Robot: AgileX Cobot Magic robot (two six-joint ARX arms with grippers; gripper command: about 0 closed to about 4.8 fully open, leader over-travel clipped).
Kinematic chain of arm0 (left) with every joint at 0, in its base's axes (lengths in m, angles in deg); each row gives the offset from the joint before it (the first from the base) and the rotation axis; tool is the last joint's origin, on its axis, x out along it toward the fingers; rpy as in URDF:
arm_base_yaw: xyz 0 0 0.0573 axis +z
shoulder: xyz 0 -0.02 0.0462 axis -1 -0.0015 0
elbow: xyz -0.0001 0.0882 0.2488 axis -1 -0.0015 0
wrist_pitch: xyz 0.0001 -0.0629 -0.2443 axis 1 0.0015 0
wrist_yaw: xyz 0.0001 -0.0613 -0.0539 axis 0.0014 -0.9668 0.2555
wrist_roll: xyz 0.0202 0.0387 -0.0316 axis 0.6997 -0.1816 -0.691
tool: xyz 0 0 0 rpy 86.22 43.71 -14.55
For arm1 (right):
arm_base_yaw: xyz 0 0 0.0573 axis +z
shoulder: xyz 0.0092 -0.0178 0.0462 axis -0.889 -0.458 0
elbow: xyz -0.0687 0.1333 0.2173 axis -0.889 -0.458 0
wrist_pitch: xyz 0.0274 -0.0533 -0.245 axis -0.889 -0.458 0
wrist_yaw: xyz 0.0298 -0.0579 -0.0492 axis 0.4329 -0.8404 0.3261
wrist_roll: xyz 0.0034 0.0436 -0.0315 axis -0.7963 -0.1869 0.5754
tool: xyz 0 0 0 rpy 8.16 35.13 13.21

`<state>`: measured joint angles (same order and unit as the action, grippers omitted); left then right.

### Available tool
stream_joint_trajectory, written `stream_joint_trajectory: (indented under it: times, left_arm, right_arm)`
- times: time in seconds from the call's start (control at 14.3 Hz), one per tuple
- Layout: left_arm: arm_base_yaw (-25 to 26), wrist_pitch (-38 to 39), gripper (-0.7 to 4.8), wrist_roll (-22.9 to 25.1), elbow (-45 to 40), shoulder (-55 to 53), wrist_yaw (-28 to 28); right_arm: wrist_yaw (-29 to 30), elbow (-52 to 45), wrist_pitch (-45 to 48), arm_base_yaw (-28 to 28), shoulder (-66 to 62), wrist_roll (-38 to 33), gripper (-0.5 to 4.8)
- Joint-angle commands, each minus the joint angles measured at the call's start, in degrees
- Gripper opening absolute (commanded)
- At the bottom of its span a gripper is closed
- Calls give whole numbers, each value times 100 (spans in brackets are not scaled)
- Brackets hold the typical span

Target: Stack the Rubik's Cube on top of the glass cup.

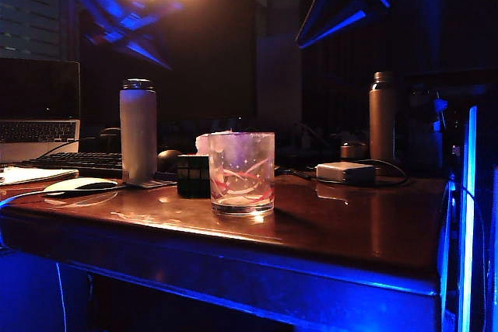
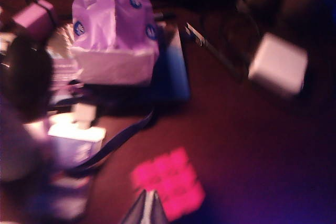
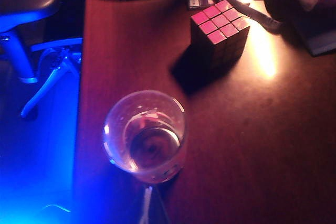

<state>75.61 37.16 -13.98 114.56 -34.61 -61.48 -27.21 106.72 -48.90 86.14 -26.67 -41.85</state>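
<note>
The left gripper (image 2: 148,203) hangs over the table (image 1: 350,223) with its jaws pressed together and holding nothing; the Rubik's Cube (image 2: 169,181), pink face up, lies just beyond their tips. The right gripper (image 3: 148,203) shows only a thin sliver, its jaws shut on nothing. The glass cup (image 3: 145,135) stands upright just ahead of it, the cube further on, apart from the cup.

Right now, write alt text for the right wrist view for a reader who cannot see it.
A clear glass cup stands empty near the edge of a dark wooden table, seen from above, with a Rubik's Cube showing its pink top face beyond it, apart from it. The right gripper tips show faintly, close together, beside the cup.
</note>
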Motion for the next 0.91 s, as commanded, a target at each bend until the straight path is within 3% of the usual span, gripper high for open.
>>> stream_joint_trajectory:
  times: [0.07, 0.28, 0.35, 0.42, 0.56, 0.63, 0.91]
  left_arm:
    - [-363, -39, -5, -625, 319, -444, -63]
    - [-702, 136, -4, -942, 323, -811, 9]
    - [-761, 264, 34, -940, 323, -905, 186]
    - [-763, 299, 136, -940, 323, -964, 225]
    - [-761, 295, 414, -964, 323, -1019, 535]
    - [-761, 181, 479, -964, 323, -1025, 741]
    - [-756, -227, 479, -1357, 330, -1255, 704]
  right_arm:
    - [-20, 39, 98, 9, 4, 0, -1]
    - [-33, 39, 103, 9, -4, 2, -1]
    - [-33, 39, 103, 9, -4, 2, -1]
    - [-33, 39, 101, 9, -4, 2, -1]
    - [-33, 39, 101, 9, -4, 2, -1]
    - [-31, 39, 103, 9, -7, 2, -1]
    - [-28, 39, 101, 9, -7, -4, -1]
